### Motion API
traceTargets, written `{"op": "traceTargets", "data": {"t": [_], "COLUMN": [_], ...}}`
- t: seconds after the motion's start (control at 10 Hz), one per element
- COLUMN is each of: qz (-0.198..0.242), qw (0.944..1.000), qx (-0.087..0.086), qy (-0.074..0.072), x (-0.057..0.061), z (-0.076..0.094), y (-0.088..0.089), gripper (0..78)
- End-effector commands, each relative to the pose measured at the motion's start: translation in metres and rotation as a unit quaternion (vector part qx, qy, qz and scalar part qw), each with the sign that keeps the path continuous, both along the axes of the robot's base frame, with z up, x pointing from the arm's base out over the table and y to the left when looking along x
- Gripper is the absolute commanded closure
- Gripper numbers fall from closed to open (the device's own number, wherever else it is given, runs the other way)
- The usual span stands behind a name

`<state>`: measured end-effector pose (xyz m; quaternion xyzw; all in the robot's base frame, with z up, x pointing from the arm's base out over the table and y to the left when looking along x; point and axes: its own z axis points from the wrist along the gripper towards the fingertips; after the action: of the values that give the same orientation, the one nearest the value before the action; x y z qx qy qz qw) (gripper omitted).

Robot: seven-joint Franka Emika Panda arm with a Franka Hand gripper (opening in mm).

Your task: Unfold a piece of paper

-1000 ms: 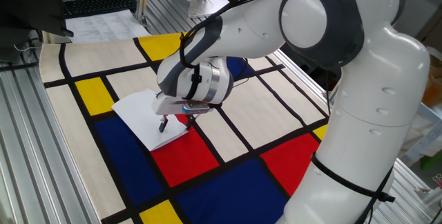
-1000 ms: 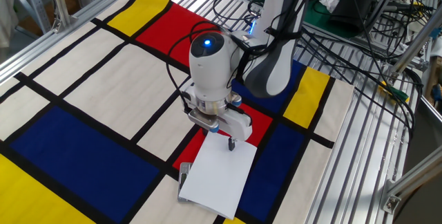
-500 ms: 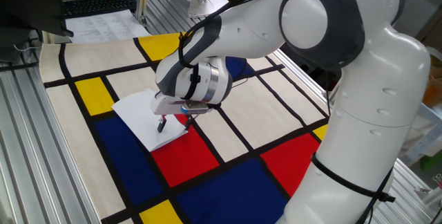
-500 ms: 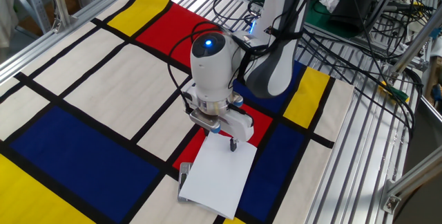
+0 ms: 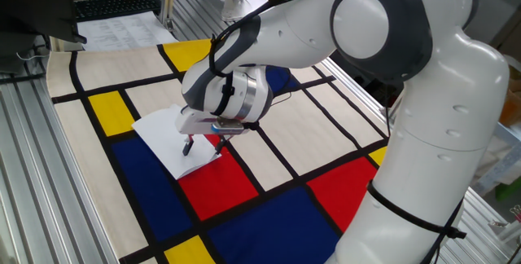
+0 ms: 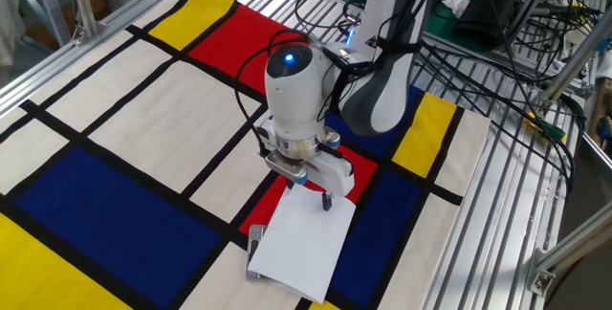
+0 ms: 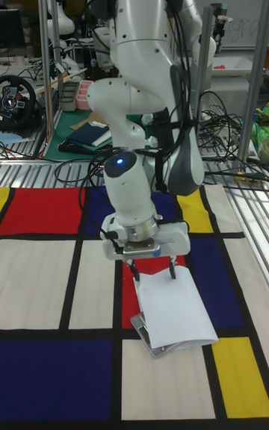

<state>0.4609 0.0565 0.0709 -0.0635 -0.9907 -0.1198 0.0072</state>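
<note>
The thin, plain white rectangular sheet of paper (image 6: 302,243) lies folded partly over a grey block on the colour-blocked mat (image 6: 115,109), directly under my jaws, still doubled over. I have the two-finger gripper (image 6: 312,195) pointing straight down with its jaws apart, spanning the sheet's near edge, I judge so one fingertip can catch the top layer. The small flat grey block (image 6: 254,249) sits partly under the sheet, towards its far end from the jaws.

Open bench (image 6: 124,119) cloth lies all around the piece of paper (image 6: 301,243). Only the claw (image 6: 311,193) (fingers spread wide) stands over its near edge, and a small grey block (image 6: 254,249) lies partly under one corner.
</note>
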Motion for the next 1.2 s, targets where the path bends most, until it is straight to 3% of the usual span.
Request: {"op": "traceTargets", "data": {"t": [0.1,0.5,1.2], "qz": [-0.011,-0.027,-0.032], "qw": [0.9999,0.9996,0.9994], "qx": [-0.006,-0.008,0.005], "qy": [-0.002,0.002,0.009], "x": [0.001,0.003,0.004], "z": [0.004,0.015,0.006], "y": [-0.001,-0.009,-0.016], "gripper": [0.2,0.2,0.2]}}
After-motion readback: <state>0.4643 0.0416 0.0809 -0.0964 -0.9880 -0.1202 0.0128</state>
